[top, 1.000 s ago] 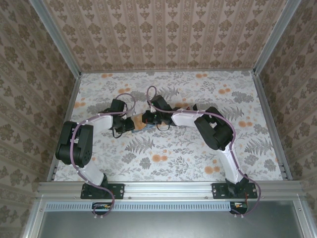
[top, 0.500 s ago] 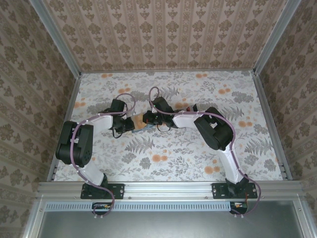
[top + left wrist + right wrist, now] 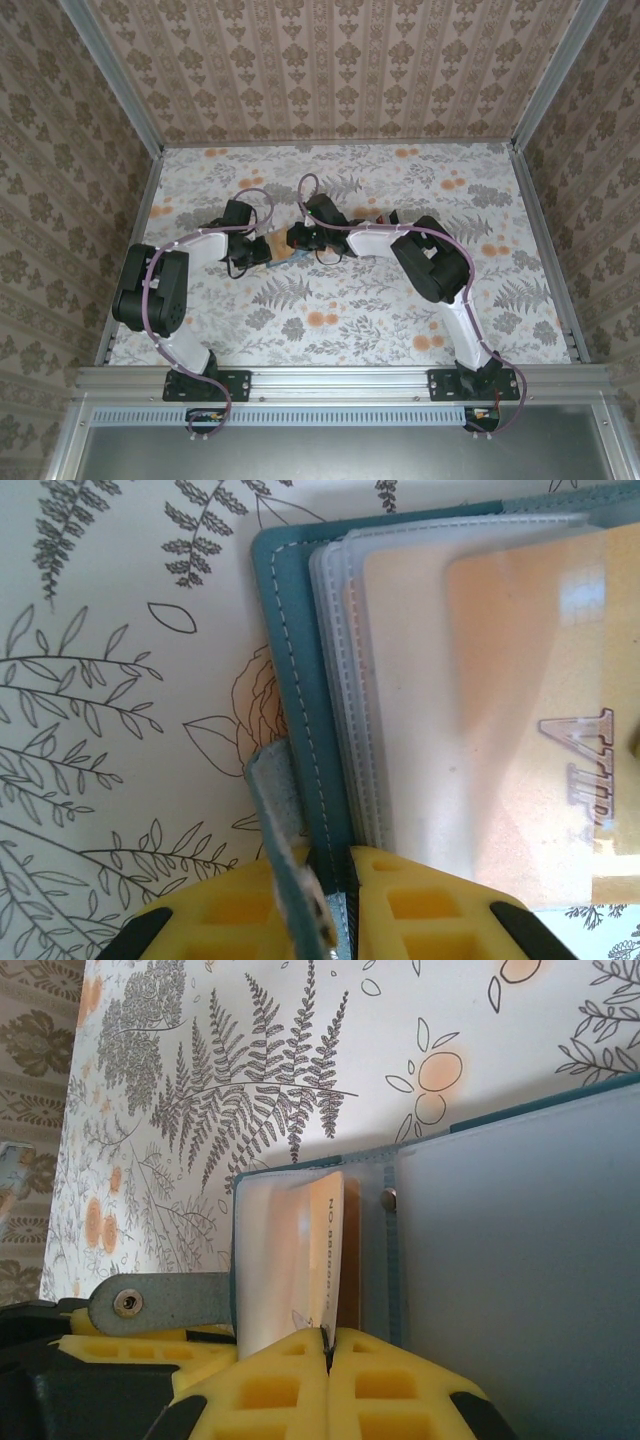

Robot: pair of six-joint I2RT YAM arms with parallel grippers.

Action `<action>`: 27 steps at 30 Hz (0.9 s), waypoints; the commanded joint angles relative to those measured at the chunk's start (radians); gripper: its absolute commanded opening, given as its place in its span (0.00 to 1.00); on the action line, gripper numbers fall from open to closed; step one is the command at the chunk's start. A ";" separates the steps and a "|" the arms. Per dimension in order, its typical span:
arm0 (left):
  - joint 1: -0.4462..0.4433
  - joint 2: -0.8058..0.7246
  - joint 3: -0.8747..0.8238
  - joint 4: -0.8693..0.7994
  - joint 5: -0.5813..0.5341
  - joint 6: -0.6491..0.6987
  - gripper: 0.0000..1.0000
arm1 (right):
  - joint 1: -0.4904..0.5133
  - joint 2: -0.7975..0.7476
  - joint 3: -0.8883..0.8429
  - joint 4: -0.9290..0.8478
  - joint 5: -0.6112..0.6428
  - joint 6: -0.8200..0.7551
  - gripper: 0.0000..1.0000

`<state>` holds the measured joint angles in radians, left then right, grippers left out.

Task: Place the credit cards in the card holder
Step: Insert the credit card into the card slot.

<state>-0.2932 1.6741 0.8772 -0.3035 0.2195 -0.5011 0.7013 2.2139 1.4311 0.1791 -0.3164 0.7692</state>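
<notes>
The teal card holder (image 3: 283,250) lies open mid-table between both grippers. My left gripper (image 3: 335,855) is shut on the edge of the card holder's teal cover (image 3: 300,680), beside its clear sleeves (image 3: 345,680). A gold credit card marked VIP (image 3: 530,730) lies on those sleeves. The closing strap (image 3: 272,820) curls up by the left finger. My right gripper (image 3: 327,1335) is shut on that cream-gold card (image 3: 328,1250), which stands on edge inside the open card holder (image 3: 500,1260), next to a snap stud (image 3: 388,1198). Other cards are out of sight.
The floral tablecloth (image 3: 350,310) is bare around the wallet. Patterned walls (image 3: 330,70) with metal frame posts enclose the table on three sides. The left arm (image 3: 150,290) and the right arm (image 3: 430,260) both reach in to the centre. The grey strap tab (image 3: 160,1303) lies by the right fingers.
The right gripper has shifted slightly back to the left at the wallet, still pinching the card. The left arm and the wallet have stayed put.
</notes>
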 commanded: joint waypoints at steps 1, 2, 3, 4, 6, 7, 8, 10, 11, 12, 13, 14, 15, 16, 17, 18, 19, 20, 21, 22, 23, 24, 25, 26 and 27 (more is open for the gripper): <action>-0.018 0.044 0.002 -0.017 0.018 -0.004 0.18 | 0.043 0.069 0.013 -0.110 0.031 -0.034 0.00; -0.019 0.043 0.001 -0.018 0.017 -0.004 0.18 | 0.047 0.073 0.019 -0.116 0.029 -0.037 0.00; -0.018 0.040 -0.001 -0.020 0.014 -0.004 0.18 | 0.050 0.077 0.023 -0.122 0.026 -0.039 0.00; -0.018 0.038 -0.001 -0.020 0.012 -0.004 0.18 | 0.049 0.079 0.026 -0.123 0.025 -0.039 0.00; -0.018 0.036 -0.003 -0.020 0.011 -0.004 0.18 | 0.051 0.083 0.028 -0.125 0.019 -0.039 0.01; -0.018 0.035 -0.003 -0.019 0.011 -0.004 0.18 | 0.052 0.081 0.028 -0.128 0.020 -0.041 0.02; -0.018 0.035 -0.004 -0.020 0.011 -0.004 0.18 | 0.053 0.079 0.028 -0.132 0.021 -0.044 0.04; -0.017 0.035 -0.008 -0.017 0.010 -0.006 0.18 | 0.052 0.068 0.025 -0.147 0.033 -0.056 0.10; -0.018 0.036 -0.009 -0.017 0.009 -0.005 0.18 | 0.052 0.058 0.023 -0.157 0.044 -0.065 0.14; -0.018 0.036 -0.009 -0.019 0.009 -0.004 0.18 | 0.051 0.046 0.023 -0.169 0.056 -0.077 0.19; -0.018 0.036 -0.008 -0.018 0.009 -0.004 0.18 | 0.052 0.035 0.027 -0.184 0.066 -0.087 0.25; -0.018 0.036 -0.009 -0.018 0.009 -0.002 0.18 | 0.050 0.021 0.030 -0.201 0.076 -0.099 0.31; -0.018 0.036 -0.008 -0.020 0.008 -0.002 0.18 | 0.050 0.005 0.033 -0.219 0.087 -0.110 0.35; -0.017 0.036 -0.006 -0.021 0.007 -0.002 0.18 | 0.049 -0.008 0.038 -0.237 0.097 -0.123 0.38; -0.017 0.036 -0.007 -0.023 0.006 -0.001 0.18 | 0.049 -0.021 0.047 -0.260 0.107 -0.138 0.40; -0.017 0.037 -0.005 -0.023 0.006 -0.001 0.18 | 0.048 -0.031 0.059 -0.286 0.114 -0.152 0.42; -0.015 0.036 -0.004 -0.024 0.007 -0.001 0.18 | 0.047 -0.040 0.071 -0.313 0.121 -0.166 0.44; -0.016 0.035 -0.001 -0.027 0.007 -0.001 0.18 | 0.046 -0.050 0.081 -0.336 0.127 -0.177 0.46; -0.016 0.032 0.000 -0.029 0.007 0.001 0.18 | 0.043 -0.060 0.092 -0.360 0.134 -0.191 0.47; -0.016 0.027 0.000 -0.032 0.007 0.000 0.18 | 0.039 -0.070 0.099 -0.378 0.141 -0.201 0.48; -0.017 0.021 0.002 -0.034 0.005 0.000 0.18 | 0.035 -0.080 0.103 -0.392 0.141 -0.209 0.49; -0.016 0.013 0.006 -0.039 0.003 0.005 0.18 | 0.028 -0.093 0.100 -0.400 0.140 -0.214 0.49; -0.017 0.008 0.011 -0.049 -0.005 0.008 0.18 | 0.022 -0.106 0.094 -0.403 0.141 -0.215 0.50; -0.018 0.002 0.019 -0.065 -0.021 0.017 0.18 | 0.016 -0.119 0.086 -0.400 0.141 -0.215 0.51; -0.018 -0.003 0.030 -0.080 -0.031 0.024 0.18 | 0.007 -0.127 0.084 -0.403 0.135 -0.217 0.51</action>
<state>-0.2958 1.6741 0.8852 -0.3161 0.2111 -0.4999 0.7326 2.1555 1.5101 -0.1448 -0.2123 0.5922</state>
